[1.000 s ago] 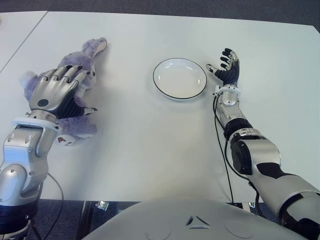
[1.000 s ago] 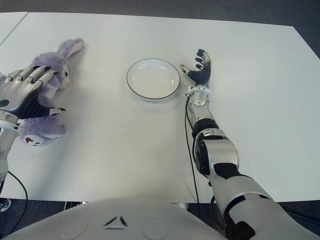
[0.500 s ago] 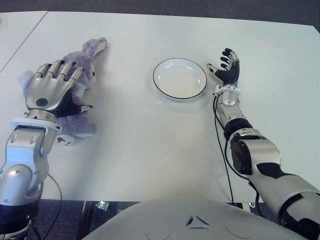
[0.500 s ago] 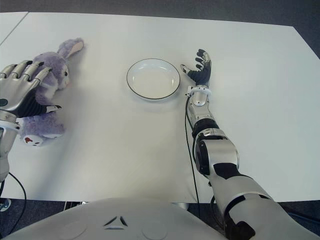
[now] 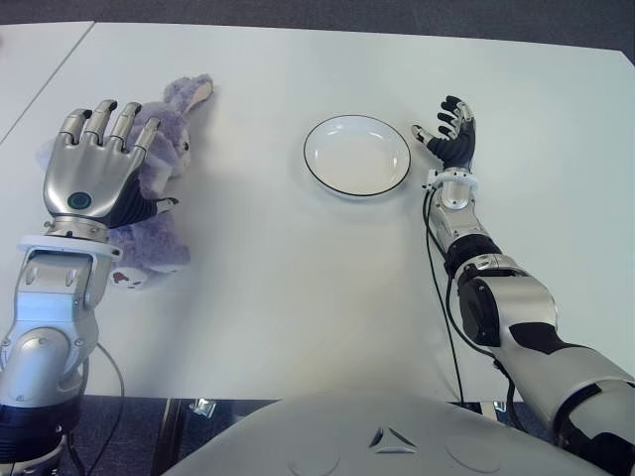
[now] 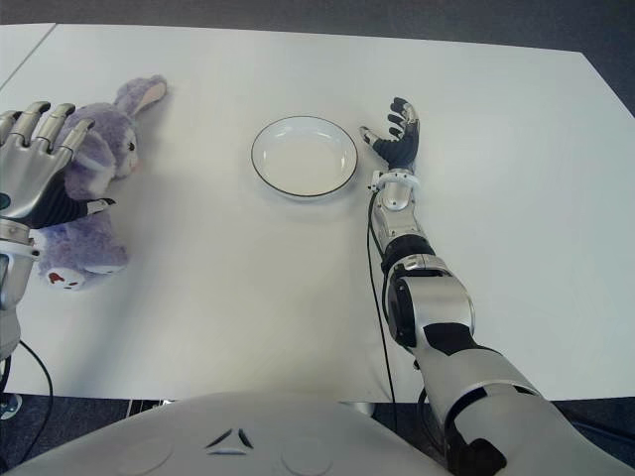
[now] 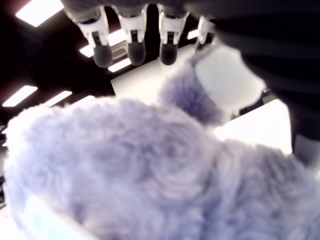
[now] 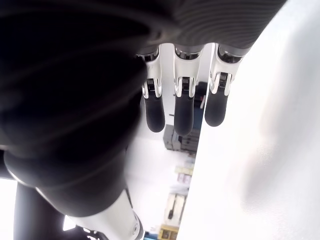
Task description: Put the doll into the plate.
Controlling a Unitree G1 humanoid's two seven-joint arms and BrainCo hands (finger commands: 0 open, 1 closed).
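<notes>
Nothing of the task had been completed at this moment. The doll [image 5: 159, 149], a purple plush rabbit, lay on the white counter [image 5: 298, 288] well to the left of the plate [image 5: 356, 155], its ears pointing away from the robot and towards the far edge. The plate held nothing at all.

The left hand [image 5: 94, 174] was over the doll, palm down, covering much of its body, with the fingers [image 5: 104, 117] stretched out straight and spread rather than curled. In the left wrist view the fingertips [image 7: 131, 52] hung clear above the fur, so the hand had hold of nothing; whether the palm touched the doll could not be told. The right hand [image 5: 451, 134] showed just to the right of the plate, its fingers loose and open, holding nothing, and it took no part in the work.

By my judgement the whole job was yet to do: the left hand had to close around the doll, lift it off the counter, carry it rightward to the plate and let it go there. The soft body would probably give under the fingers, so a grip around its middle seemed the safest.
</notes>
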